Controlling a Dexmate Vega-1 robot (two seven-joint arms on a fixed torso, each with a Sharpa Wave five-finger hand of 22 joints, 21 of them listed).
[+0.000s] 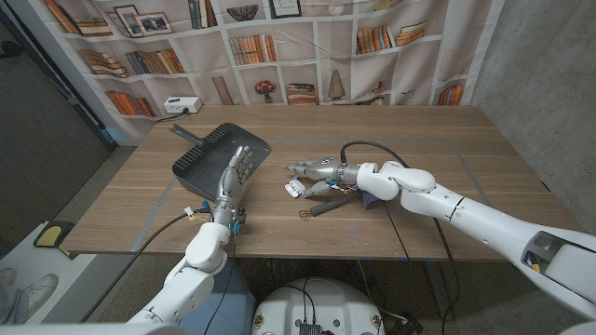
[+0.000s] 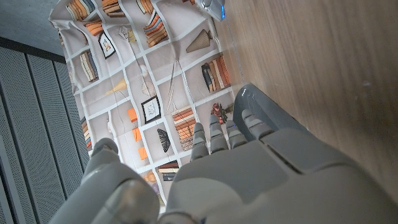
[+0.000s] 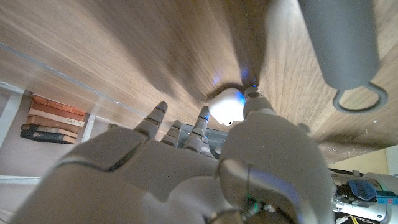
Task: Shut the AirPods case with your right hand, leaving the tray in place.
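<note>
Right wrist view shows right hand fingertips touching the AirPods case.

Even, moderately bright overhead light in head view; soft short shadows under right hand and beside left hand. Slight barrel bend at edges, corners dimmer. Right wrist view: blurred hand close to lens, dark shadow on table ahead of fingers, white glare on AirPods case. Left wrist view: sharp backdrop, soft foreground.
</note>
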